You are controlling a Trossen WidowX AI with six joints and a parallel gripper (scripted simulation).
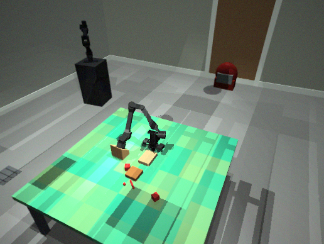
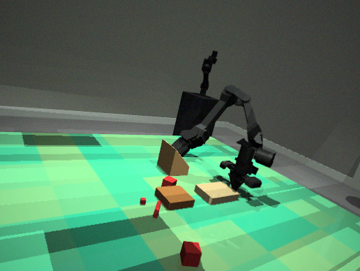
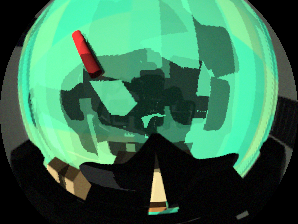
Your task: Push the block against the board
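The square block [image 1: 134,173] [image 2: 174,197], flat and orange-brown, lies on the table. The pale wooden board [image 1: 147,157] [image 2: 217,192] [image 3: 158,187] lies flat behind it in the top view and to its right in the exterior view. A strip of green table shows between them, so they are apart. My gripper [image 1: 153,149] [image 2: 236,188] [image 3: 154,136] is shut and empty. It points down at the board's far end, on the side away from the block, with its tips low near the edge. Whether they touch the board I cannot tell. In the wrist view the fingers hide most of the board.
A brown wedge [image 1: 119,152] [image 2: 171,160] [image 3: 70,180] stands near the arm's base. A red cube [image 1: 127,166] [image 2: 169,181] is close behind the block. A small red piece [image 1: 124,183] [image 2: 143,201], a red stick [image 1: 132,184] [image 2: 157,209] and a larger red cube [image 1: 155,197] [image 2: 190,253] lie in front. Another red stick [image 3: 87,55] shows in the wrist view.
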